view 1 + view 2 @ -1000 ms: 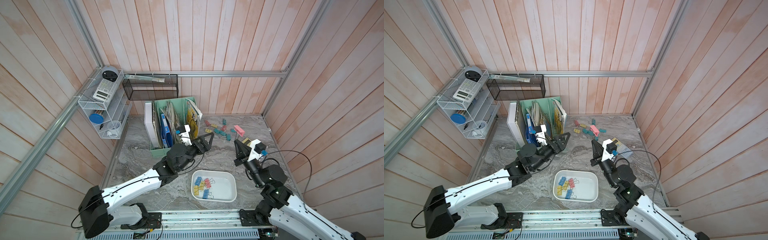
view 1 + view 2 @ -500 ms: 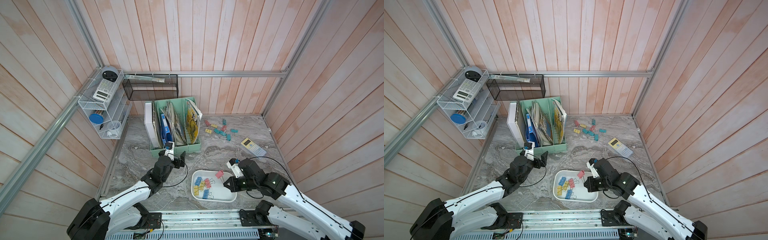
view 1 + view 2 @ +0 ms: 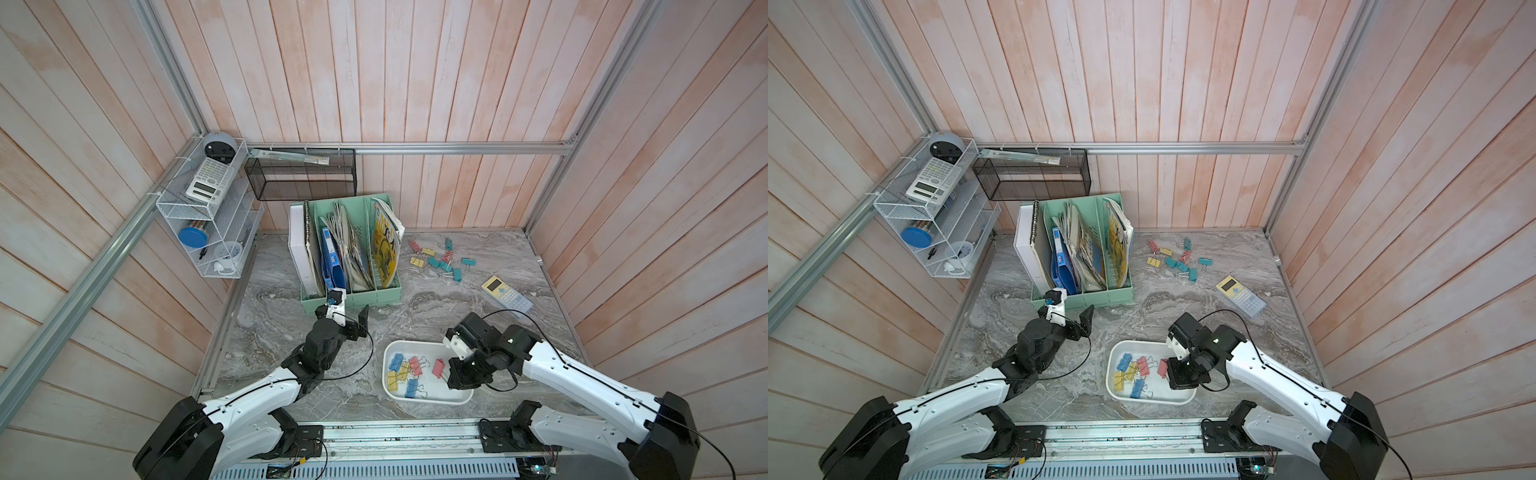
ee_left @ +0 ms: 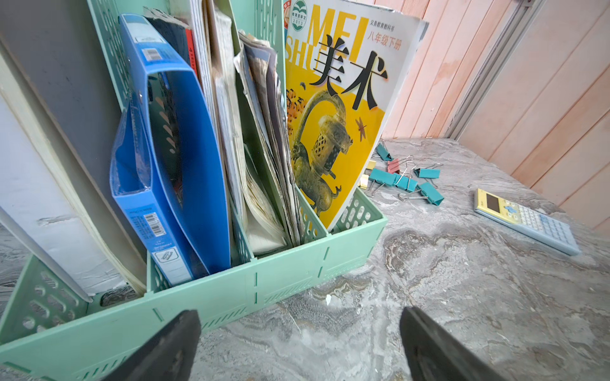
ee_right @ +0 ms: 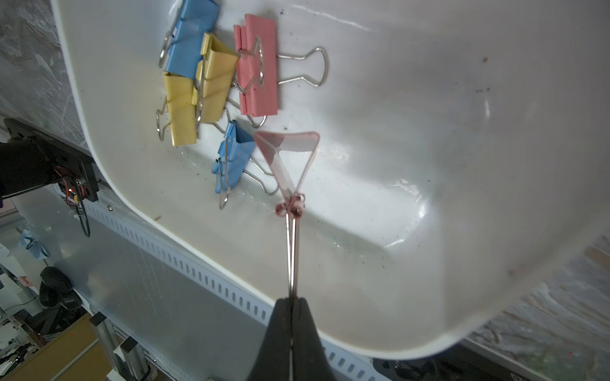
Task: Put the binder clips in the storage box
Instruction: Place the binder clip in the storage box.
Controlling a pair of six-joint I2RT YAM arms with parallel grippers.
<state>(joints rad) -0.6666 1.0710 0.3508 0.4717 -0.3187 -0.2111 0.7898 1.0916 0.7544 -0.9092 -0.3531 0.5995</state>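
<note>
Right jaws clamp the wire handles of a pink binder clip (image 5: 286,155), hanging over the storage box (image 3: 432,400), lower centre in a top view. Left jaws wide open, empty. Other binder clips (image 3: 434,262) loose on the surface (image 3: 436,307), above the box.

We count six clips (image 5: 257,66) at the one white tray (image 3: 436,392): two blue, two yellow and two pink. On the table (image 3: 436,316) we make out about nine loose clips (image 3: 457,274): five teal, two yellow and two pink. We see two calculators (image 3: 507,295), one on the table and one on the single wire shelf (image 3: 183,208). We also count one green file holder (image 3: 353,297) and one black mesh basket (image 3: 299,183).
</note>
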